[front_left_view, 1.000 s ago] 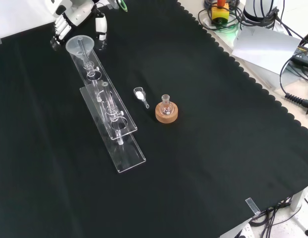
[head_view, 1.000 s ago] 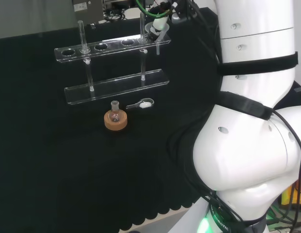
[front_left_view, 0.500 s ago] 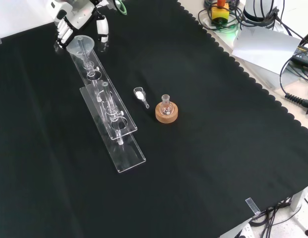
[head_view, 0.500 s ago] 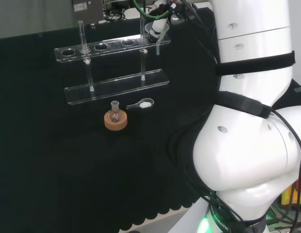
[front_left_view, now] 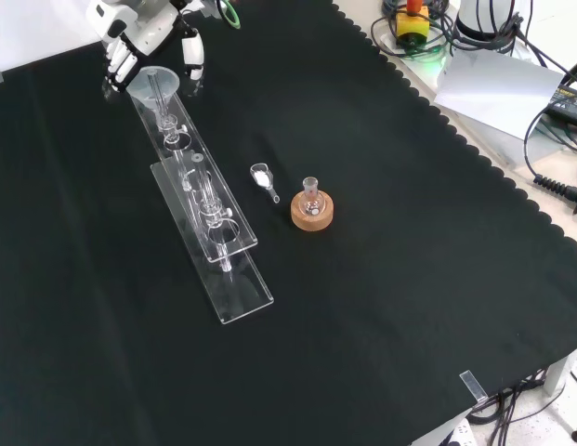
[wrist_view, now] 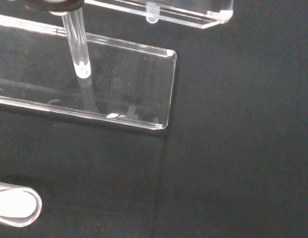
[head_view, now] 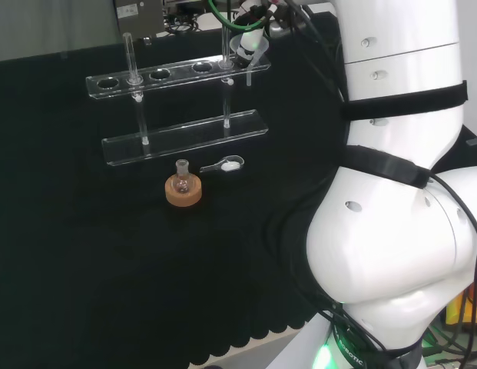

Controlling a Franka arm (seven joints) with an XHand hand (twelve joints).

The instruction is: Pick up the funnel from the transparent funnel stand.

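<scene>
Since a second ago, hand (front_left_view: 144, 37) and funnel (front_left_view: 154, 84) are staying almost in place near the top left corner of the front view; funnel bowl still sitting at the same height over the stand's top bar. Rest of bench unchanged.

Fingers (front_left_view: 119, 63) are curling round the funnel's rim from behind, thumb (front_left_view: 190, 56) closing in on the other side, but the hand is still wide open around the funnel bowl. In the head view the hand (head_view: 252, 31) is sitting at top centre, over the right end of the transparent funnel stand (head_view: 177, 137), with the funnel (head_view: 250, 52) under it.

Funnel's stem is still threading down through the end hole of the stand (front_left_view: 214, 243) in the front view, so the lift is yet to start. Doing it well: once it is gripped, pull straight up along the stem, no tilting, until the tip is clearing the top bar; sideways drift would be dragging the light stand along.

Lower centre-left in the head view: small flask (head_view: 182, 175) on cork ring (head_view: 183, 192), scoop (head_view: 225, 164) with white powder just beside, both well apart from the hand.

Writing: no readable labels anywhere on the ware.
</scene>
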